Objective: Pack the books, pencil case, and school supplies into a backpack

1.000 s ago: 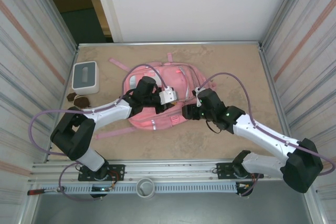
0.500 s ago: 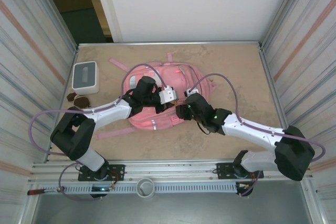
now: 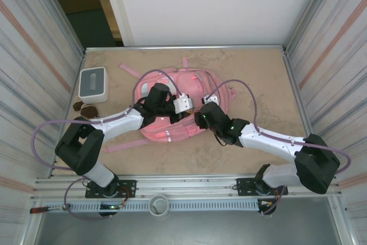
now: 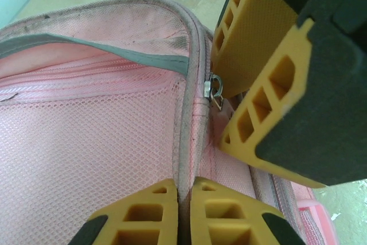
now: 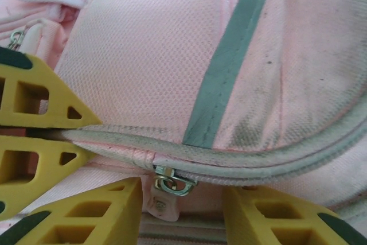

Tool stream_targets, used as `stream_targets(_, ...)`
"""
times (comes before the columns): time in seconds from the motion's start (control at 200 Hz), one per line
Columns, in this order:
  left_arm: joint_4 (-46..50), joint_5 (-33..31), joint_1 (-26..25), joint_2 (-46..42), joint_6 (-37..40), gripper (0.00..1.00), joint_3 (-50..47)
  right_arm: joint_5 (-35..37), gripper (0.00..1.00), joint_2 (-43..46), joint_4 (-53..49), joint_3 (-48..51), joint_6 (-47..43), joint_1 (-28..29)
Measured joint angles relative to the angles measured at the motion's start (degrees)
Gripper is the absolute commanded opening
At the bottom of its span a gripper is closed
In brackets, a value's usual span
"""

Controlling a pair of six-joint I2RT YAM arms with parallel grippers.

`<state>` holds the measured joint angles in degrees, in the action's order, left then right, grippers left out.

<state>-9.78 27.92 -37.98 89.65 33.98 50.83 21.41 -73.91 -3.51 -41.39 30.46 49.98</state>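
Along the rim of the backpack point(image 3: 192, 81) lying on the tabletop point(image 3: 258, 73), left fingers point(image 4: 166, 199) clamp the piping point(image 4: 182, 142); right fingers point(image 5: 123, 199), half open, empty, straddle the zipper pull point(image 5: 169, 183). Close squarely on its ring before dragging.

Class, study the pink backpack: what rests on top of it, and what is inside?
On the backpack, both pincers: the left pincer grips its grey piping, the right pincer straddles the zip pull. The inside is covered by pink fabric, so contents cannot be seen.
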Motion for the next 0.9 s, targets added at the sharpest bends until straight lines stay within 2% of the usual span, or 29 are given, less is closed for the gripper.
stream_targets(0.195,-0.11,0.0,0.0,0.0,-0.39,0.0,0.0,2.27,0.42,0.39,-0.46,0.0,-0.02,0.0)
stream_targets(0.556,-0.35,0.07,0.0,0.0,-0.63,0.0,-0.02,4.24,0.33,2.71,-3.15,0.04,-1.73,-0.66)
stream_targets(0.902,-0.42,-0.04,0.0,0.0,-0.81,0.0,-0.02,-5.11,0.27,2.73,-2.34,0.15,-5.27,-5.38)
